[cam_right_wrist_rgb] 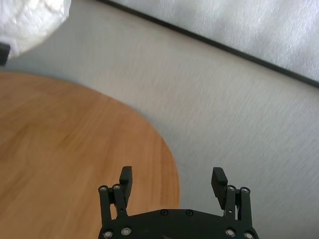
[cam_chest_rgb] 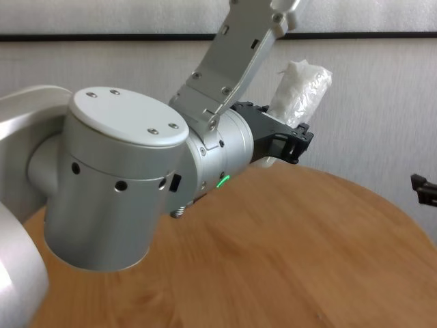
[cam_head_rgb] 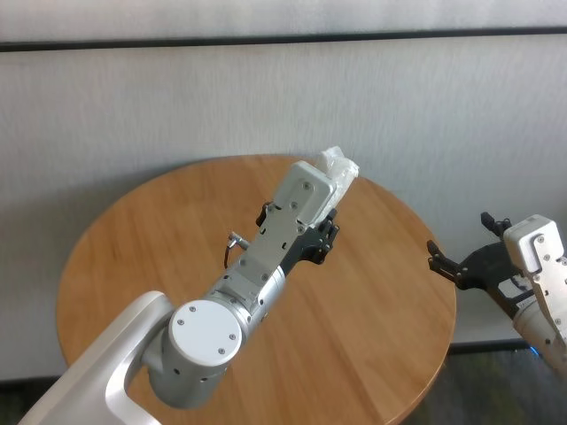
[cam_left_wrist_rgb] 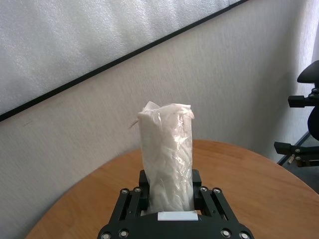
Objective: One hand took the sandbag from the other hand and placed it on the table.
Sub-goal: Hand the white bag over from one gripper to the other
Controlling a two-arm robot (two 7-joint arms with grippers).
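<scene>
No brand, label or writing legible on anything. Count: one table, one sandbag, two grippers.

Nearest, at 7 o'clock on the table (cam_head_rgb: 133,257): left arm's bulky silver wrist, small green light (cam_chest_rgb: 222,181) on its underside. Reaching up toward 1 o'clock, ending in the left gripper (cam_left_wrist_rgb: 169,199), clamped tight on the lower end of the sandbag (cam_left_wrist_rgb: 166,149). Short black fingers (cam_left_wrist_rgb: 130,199) pressed against both sides of the pouch.

Sandbag: white, crinkled, oblong, standing out beyond the jaws, upper end free. Held in the air over the table's far edge near 1 o'clock, not touching the wood.

At 3 o'clock, just off the table's rim: right gripper (cam_right_wrist_rgb: 172,180), jaws spread wide, nothing between them. Two black fingers (cam_right_wrist_rgb: 126,178) well apart from each other. Well apart from the sandbag as well.

Beyond, at 12 o'clock: pale textured wall (cam_head_rgb: 177,97) with one dark horizontal strip (cam_head_rgb: 266,40) across it.
</scene>
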